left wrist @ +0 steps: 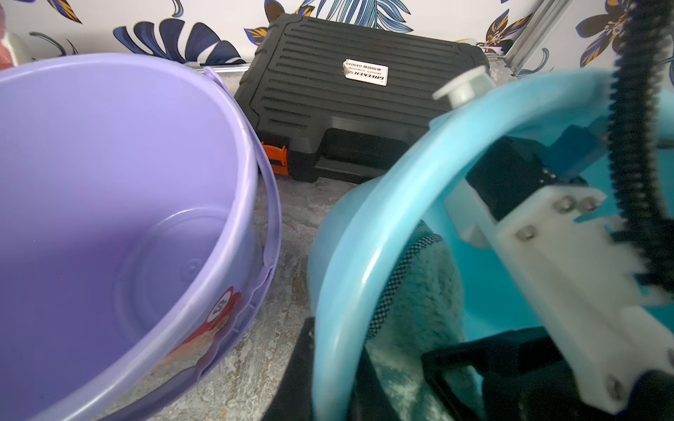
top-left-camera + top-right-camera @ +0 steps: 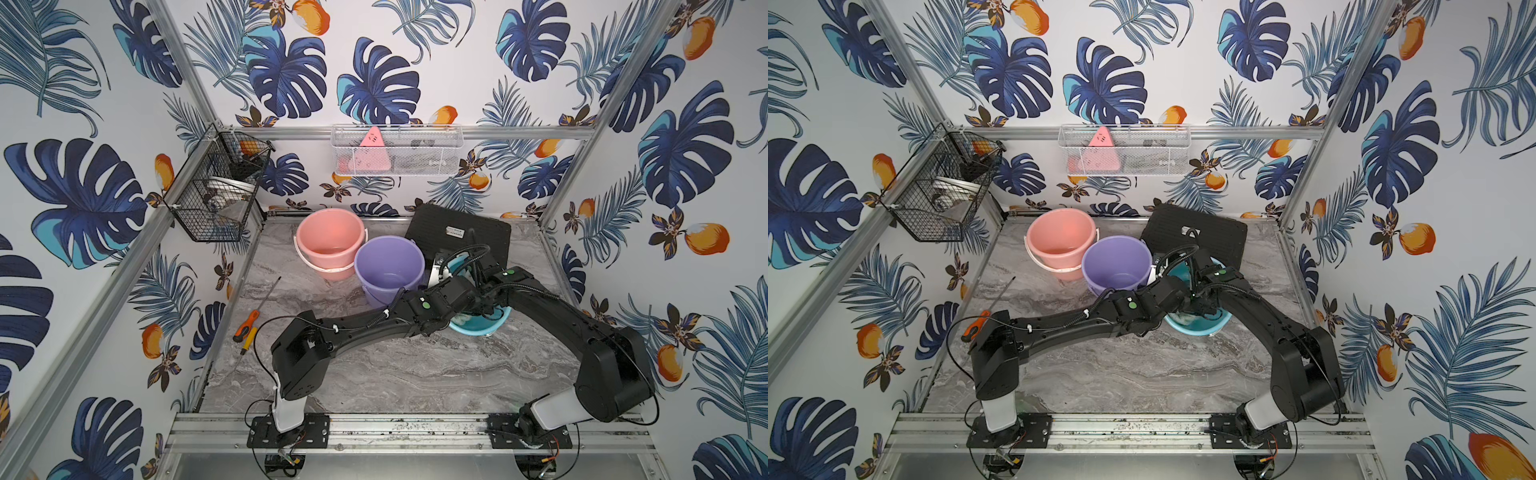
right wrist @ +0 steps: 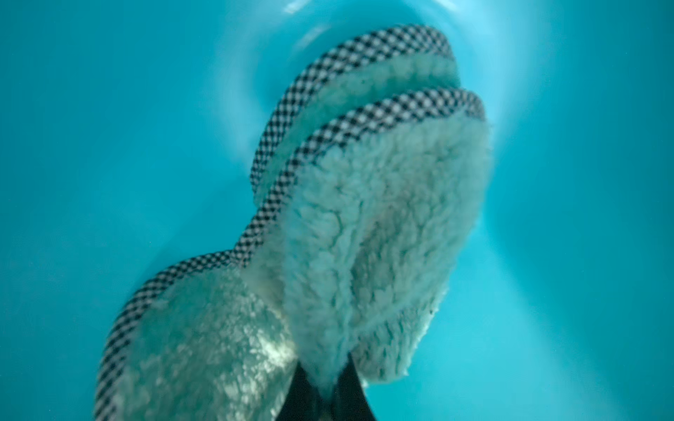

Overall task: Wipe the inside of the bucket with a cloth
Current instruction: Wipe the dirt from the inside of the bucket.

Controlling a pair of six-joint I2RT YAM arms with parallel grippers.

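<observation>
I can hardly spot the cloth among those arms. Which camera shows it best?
The right wrist view: the cloth fills it, fluffy, checked-edged, pinched by the right gripper inside the blue bucket. The left wrist view shows part behind the rim; both top views, a pale scrap.

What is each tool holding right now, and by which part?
Right tool pinches the cloth by a fleecy fold, inside the blue bucket. Left tool seems clamped on that bucket's rim.
</observation>
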